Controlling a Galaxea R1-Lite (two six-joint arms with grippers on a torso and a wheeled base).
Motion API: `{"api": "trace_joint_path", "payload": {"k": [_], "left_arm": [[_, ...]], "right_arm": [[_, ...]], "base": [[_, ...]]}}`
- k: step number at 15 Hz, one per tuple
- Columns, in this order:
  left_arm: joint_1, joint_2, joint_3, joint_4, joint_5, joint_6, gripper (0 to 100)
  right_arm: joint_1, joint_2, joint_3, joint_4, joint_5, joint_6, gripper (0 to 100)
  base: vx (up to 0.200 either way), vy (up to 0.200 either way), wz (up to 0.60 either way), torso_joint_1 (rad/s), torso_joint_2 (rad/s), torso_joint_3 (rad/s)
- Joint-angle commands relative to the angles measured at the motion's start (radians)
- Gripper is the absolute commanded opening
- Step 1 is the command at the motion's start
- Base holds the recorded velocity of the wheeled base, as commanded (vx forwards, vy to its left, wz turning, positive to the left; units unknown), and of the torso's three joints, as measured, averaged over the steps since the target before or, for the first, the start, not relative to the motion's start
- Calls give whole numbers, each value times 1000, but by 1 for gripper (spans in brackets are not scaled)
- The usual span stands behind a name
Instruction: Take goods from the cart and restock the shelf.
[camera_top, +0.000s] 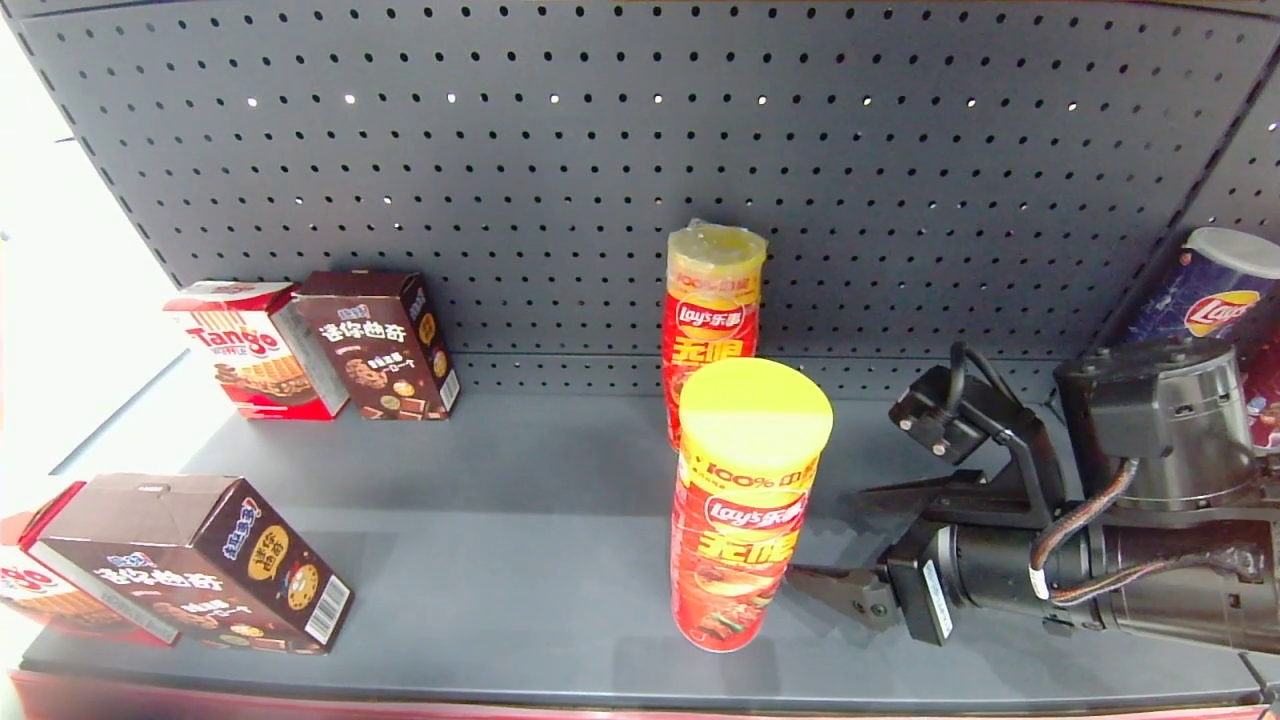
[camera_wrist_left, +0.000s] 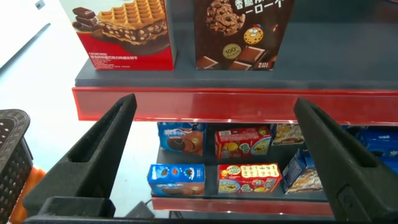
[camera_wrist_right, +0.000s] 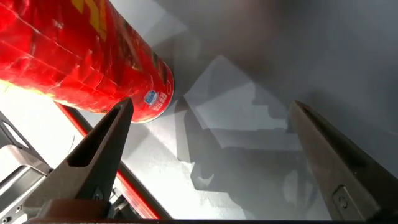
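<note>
Just beyond the spread fingertips of the right gripper (camera_top: 830, 535), the front chip can (camera_top: 745, 510) is standing upright on the shelf (camera_top: 520, 520), outside the gap between the jaws rather than inside it. That gripper is lying low over the shelf with its jaws gaping wide and gripping nothing. Seen from the right wrist, the can's base is sitting close beside one finger (camera_wrist_right: 102, 155); whether the two are touching I cannot tell.

Farther out past the front can, against the pegboard back panel (camera_top: 600, 150), the rear chip can (camera_top: 712, 300) is standing upright too. Behind the right gripper's wrist, a purple can (camera_top: 1220, 295) is standing by the side wall.

Well apart from the right gripper, across the shelf, a wafer box (camera_top: 250, 350) and a cookie box (camera_top: 385, 345) are standing side by side at the back. A front cookie box (camera_top: 200, 560) and a front wafer box (camera_top: 30, 590) are sitting at the shelf's edge.

The left gripper (camera_wrist_left: 214, 102) is hanging in front of the shelf's red lip (camera_wrist_left: 236, 102), jaws released and empty. The two front boxes are showing above that lip, beyond the fingertips. Lower shelves of snack boxes (camera_wrist_left: 245, 143) are showing between the jaws, and a black basket (camera_wrist_left: 12, 149) is sitting off to one side.
</note>
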Motion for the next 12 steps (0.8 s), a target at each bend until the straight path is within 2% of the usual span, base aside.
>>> {"api": "trace_joint_path", "payload": {"k": [1,6,9,12], "left_arm": [[0,1,0,0,1,0,100],[0,1,0,0,2,-2,100],[0,1,0,0,2,-3,100],[0,1,0,0,2,-3,100]], "right_arm": [[3,5,-7,0,1,0,100],[-3,2,1,-2,-2,0,100],[-42,-110,42,0,-2,1,100],[-94,-312,146,-2,9,0,100]], "base": [[0,0,0,0,0,0],[0,0,0,0,0,0],[0,0,0,0,0,0],[0,0,0,0,0,0]]}}
